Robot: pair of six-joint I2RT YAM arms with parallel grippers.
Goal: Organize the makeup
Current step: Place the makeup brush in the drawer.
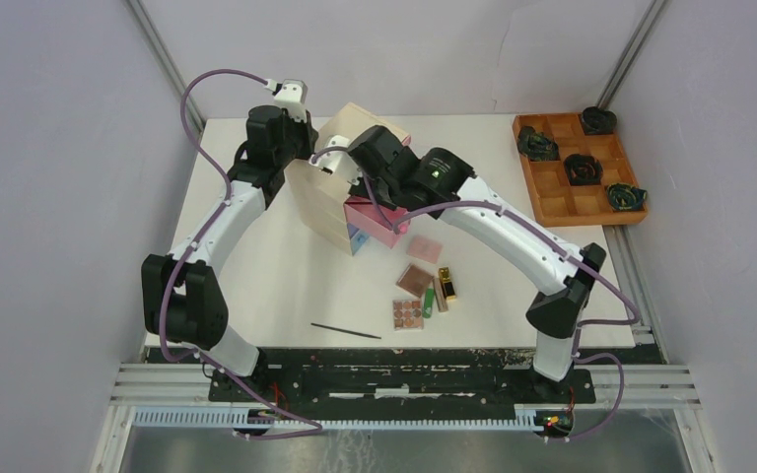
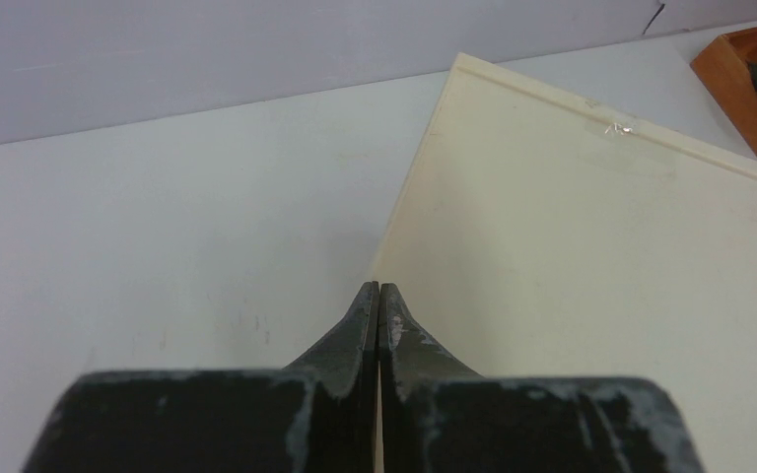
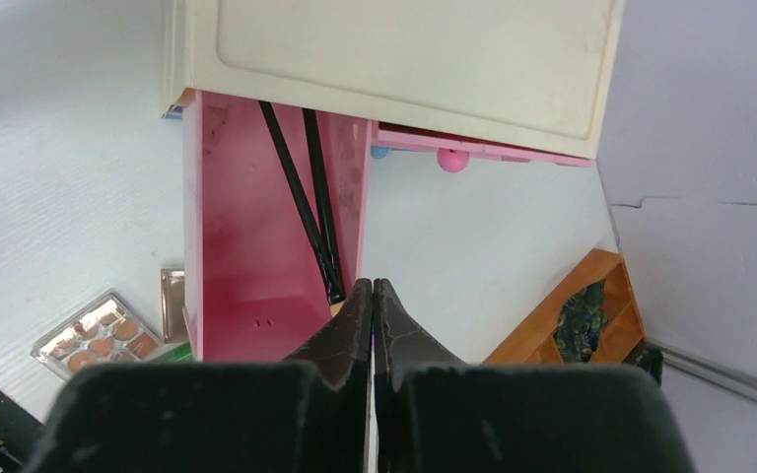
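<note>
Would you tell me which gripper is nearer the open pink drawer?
Right. The right gripper hangs shut over one wall of the pink drawer; the left gripper sits at the top edge of the chest.

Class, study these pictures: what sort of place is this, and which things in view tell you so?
Most likely a robotics lab test cell, not a home: plain walls box in a white table, two robot arms are bolted to a metal rail, and makeup lies beside a drawer chest.

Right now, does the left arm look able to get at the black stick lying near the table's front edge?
Probably yes: the black stick lies alone on bare table, nothing over it. The left pincer is shut at the chest, so it must open first.
</note>
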